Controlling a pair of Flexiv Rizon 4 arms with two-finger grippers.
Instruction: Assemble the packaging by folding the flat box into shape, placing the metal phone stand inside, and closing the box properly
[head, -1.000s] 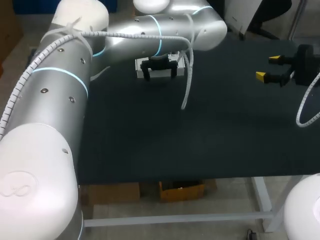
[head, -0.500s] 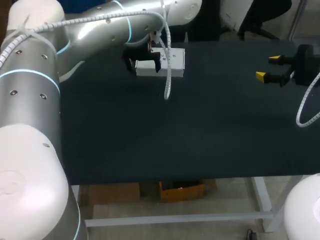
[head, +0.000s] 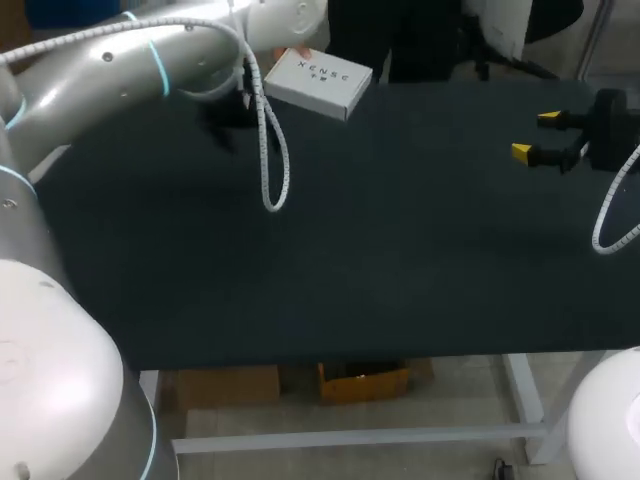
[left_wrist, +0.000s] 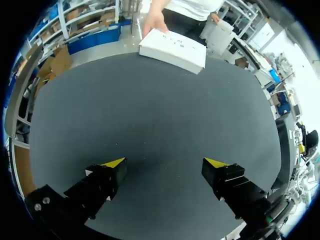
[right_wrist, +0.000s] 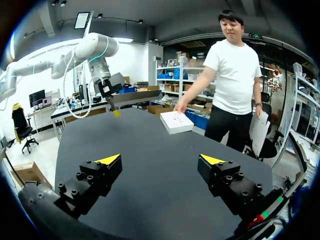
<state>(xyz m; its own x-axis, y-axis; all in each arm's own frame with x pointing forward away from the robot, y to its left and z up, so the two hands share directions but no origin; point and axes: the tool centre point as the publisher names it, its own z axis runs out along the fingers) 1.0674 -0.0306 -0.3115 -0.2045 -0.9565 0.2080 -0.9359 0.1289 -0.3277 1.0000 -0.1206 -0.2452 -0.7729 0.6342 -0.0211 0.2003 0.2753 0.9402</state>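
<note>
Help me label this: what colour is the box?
The box is white, with dark print on top; clearest in the left wrist view.

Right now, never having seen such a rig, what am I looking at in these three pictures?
Two robot arms stand at a black table. One picture looks down from above and behind; the two round ones come from cameras on the wrists. The left gripper and right gripper, each with two yellow-tipped fingers, are open and hold nothing. At the table's far edge is a white box, with a person's hand on it.
</note>
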